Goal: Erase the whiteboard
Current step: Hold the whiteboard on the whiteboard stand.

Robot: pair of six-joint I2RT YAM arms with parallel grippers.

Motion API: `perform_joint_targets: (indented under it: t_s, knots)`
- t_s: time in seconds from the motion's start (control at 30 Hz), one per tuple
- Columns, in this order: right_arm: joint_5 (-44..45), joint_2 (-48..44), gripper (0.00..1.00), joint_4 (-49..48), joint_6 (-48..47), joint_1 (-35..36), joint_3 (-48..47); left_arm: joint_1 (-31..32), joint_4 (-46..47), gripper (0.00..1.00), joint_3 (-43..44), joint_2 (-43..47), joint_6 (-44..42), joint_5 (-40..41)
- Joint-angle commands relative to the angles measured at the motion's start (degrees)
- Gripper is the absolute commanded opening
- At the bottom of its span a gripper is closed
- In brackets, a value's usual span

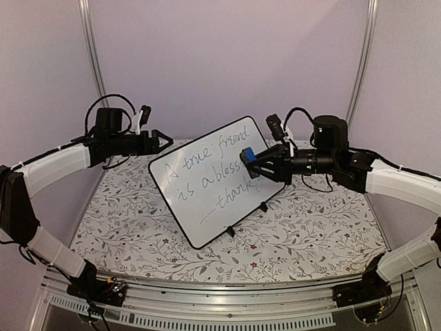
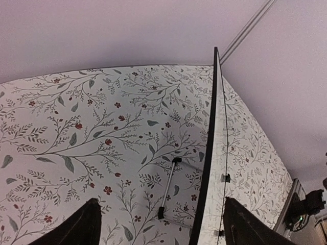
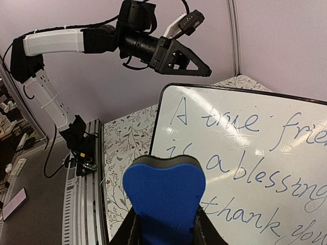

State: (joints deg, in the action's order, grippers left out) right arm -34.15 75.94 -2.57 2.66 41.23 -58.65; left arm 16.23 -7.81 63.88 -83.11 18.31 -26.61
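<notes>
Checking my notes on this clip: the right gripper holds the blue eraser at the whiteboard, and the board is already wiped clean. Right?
Not quite. The whiteboard is not wiped clean: blue handwriting covers it, clear in the right wrist view. The right gripper does hold the blue eraser at the board.

The whiteboard (image 1: 207, 183) stands on the bench (image 1: 310, 227) between the left pincer (image 1: 165, 140) and the right pincer (image 1: 252, 164). Its upper corner lies just below the left pincer, apart from it. The eraser (image 1: 249, 156) sits in the right pincer, before the whiteboard's face, near its right edge.
</notes>
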Motion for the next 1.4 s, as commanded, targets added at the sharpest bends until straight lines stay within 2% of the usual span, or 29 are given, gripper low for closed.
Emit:
perform_joint_targets:
  t_s: [0.0,0.23,0.67,0.97,1.17,1.3,1.37]
  knots:
    - [-0.76,0.26,0.10,0.09,0.48,-0.06,-1.19,-0.26,0.00,0.81,-2.83,1.77,-2.17,-6.25]
    - [-1.65,1.61,0.10,-0.58,1.09,-0.07,-1.13,-0.24,2.68,0.80,-7.94,3.31,-2.57,-9.67]
    - [-1.71,1.75,0.10,-0.81,1.47,-0.02,-0.30,-0.42,16.31,0.73,-13.73,4.19,2.77,-13.87]
    - [-2.32,2.44,0.10,-1.30,2.17,-0.06,-0.25,-0.81,19.30,0.59,-14.92,3.71,4.72,-14.72]
    - [-2.32,2.20,0.10,-1.21,2.20,-0.03,-0.28,-0.95,20.20,0.55,-15.23,3.63,5.27,-15.25]
    - [-2.56,2.37,0.10,-1.23,2.42,0.07,-0.63,-0.94,20.45,0.46,-15.10,3.26,5.44,-15.56]
    - [-2.65,2.65,0.10,-1.21,2.53,0.06,-0.88,-0.94,20.66,0.37,-15.02,3.18,5.50,-15.74]
